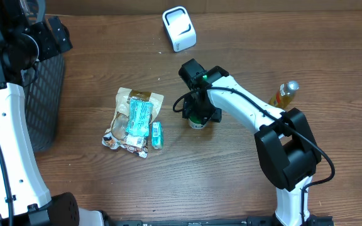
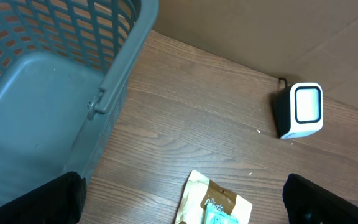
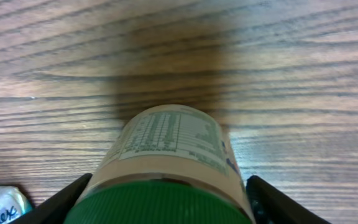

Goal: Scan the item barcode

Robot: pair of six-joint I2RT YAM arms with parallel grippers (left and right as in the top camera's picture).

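1. The green-lidded jar (image 3: 166, 155) stands upright near the middle of the worktop (image 1: 244, 50), long axis vertical, lid up, its printed label panel facing the right wrist camera.
2. The right pincer (image 3: 166, 202) straddles the jar, one finger at each side. Whether the fingers press it, I cannot tell.
3. The left pincer (image 2: 182, 196) gapes wide and empty near a grey basket (image 2: 42, 93).
4. The worktop is brown wood grain. A white scanner (image 1: 179, 28) sits at its far edge, snack packets (image 1: 134, 119) lie near the jar, and an amber bottle (image 1: 283, 94) is farther off. Cardboard (image 2: 260, 31) stands behind.

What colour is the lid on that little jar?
Green. The lid shows best in the right wrist view.
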